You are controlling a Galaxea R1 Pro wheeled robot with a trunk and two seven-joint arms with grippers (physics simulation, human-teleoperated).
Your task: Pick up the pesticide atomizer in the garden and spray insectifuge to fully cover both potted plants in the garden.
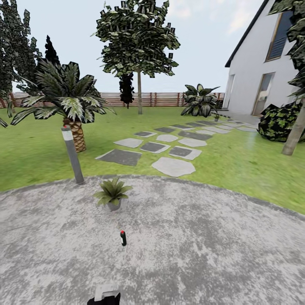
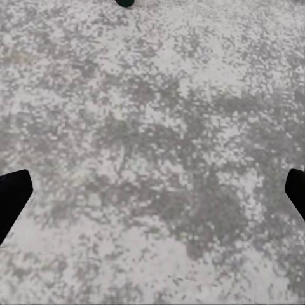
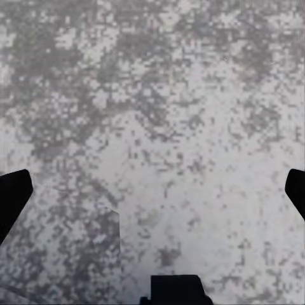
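Two potted plants in sight: low green rosette point(image 1: 112, 192) at the far edge of the gravel patio point(image 1: 220, 245), just beside a grey bollard lamp point(image 1: 72, 154). Second plant small and far off, by the end of the stepping-stone path near the house.
Atomizer position: pesticide atomizer point(image 1: 123, 238) on the gravel, between the robot and the rosette, near the middle of the head view. Dark body with a red tip; too small to tell whether it stands or lies. A dark rounded shape point(image 2: 125, 2) at the edge of the left wrist view may be the same bottle; cannot confirm.
Step in hand: approach, by my reading. Bottle not yet picked up, no spraying begun.
Next move calls for: closing on the bottle, then lowering one arm until it sits between the fingers.
Left gripper point(image 2: 152, 190): dark fingertips at opposite edges of its wrist view, spread wide, bare gravel between them, nothing held.
Right gripper point(image 3: 152, 190): same picture, tips wide apart over gravel, empty.
Arm pose: both wrist cameras look onto the ground, so both grippers seem to point downward, low beside the base. Elbows and forearms not visible; exact posture cannot be told.
Surroundings: lawn, stepping stones point(image 1: 173, 166), fence, white house point(image 1: 262, 67) beyond.
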